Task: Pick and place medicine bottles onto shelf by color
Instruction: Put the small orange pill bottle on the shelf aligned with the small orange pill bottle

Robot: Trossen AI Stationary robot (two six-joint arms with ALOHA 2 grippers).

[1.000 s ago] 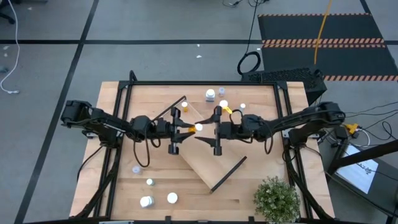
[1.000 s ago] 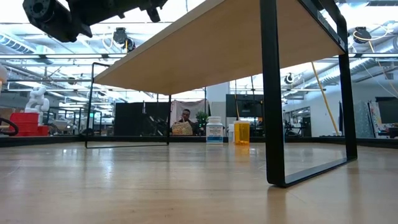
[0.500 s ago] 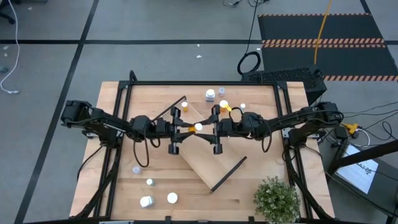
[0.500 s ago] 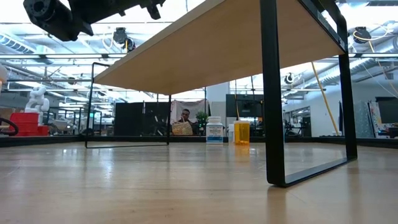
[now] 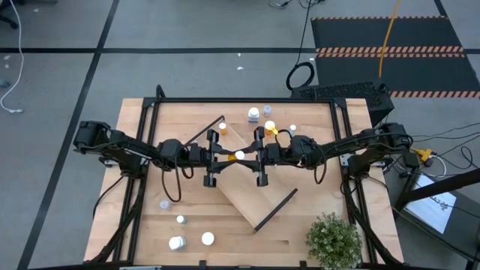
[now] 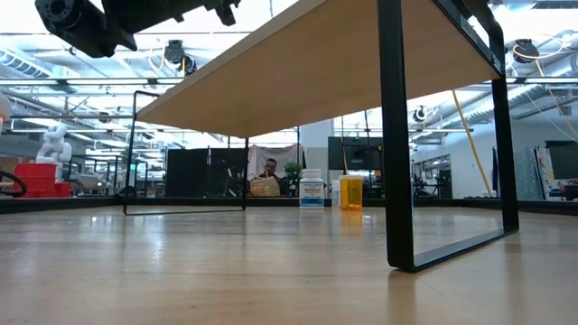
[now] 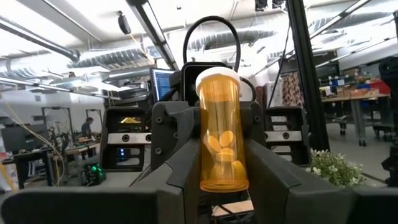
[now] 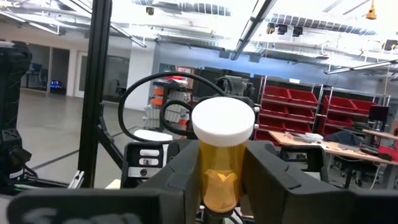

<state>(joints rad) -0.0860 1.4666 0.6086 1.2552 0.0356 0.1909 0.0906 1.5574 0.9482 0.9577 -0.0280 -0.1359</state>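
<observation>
An orange medicine bottle [image 5: 239,155] with a white cap is upright in the air above the light-wood shelf [image 5: 251,191], which lies slantwise mid-table on its dark end walls. My left gripper [image 5: 231,155] comes from the table's left and my right gripper [image 5: 247,155] from the right. They meet at the bottle, and both are shut on it. The bottle shows between my left fingers [image 7: 222,134] and between my right fingers [image 8: 222,155]. My left gripper pinches the bottle's lower body [image 7: 217,177] between its two fingers, coming level from the table's left. The bottle stands upright, cap up, lifted clear of the shelf. My right gripper has a finger [image 8: 264,171] on each side of the orange body [image 8: 221,180] below the cap, coming level from the table's right.
Several bottles stand at the far edge: an orange one [image 5: 223,129], a pale one [image 5: 253,114], and others [image 5: 270,127]. Several pale bottles [image 5: 177,242] stand near the front left. A potted plant [image 5: 334,240] is at the front right. The shelf's black leg [image 6: 397,135] looms in the low view.
My right gripper has moved a little toward the table's left, up to the bottle in my left gripper, and its fingers have drawn in around the bottle. The bottle and my left gripper have kept still.
</observation>
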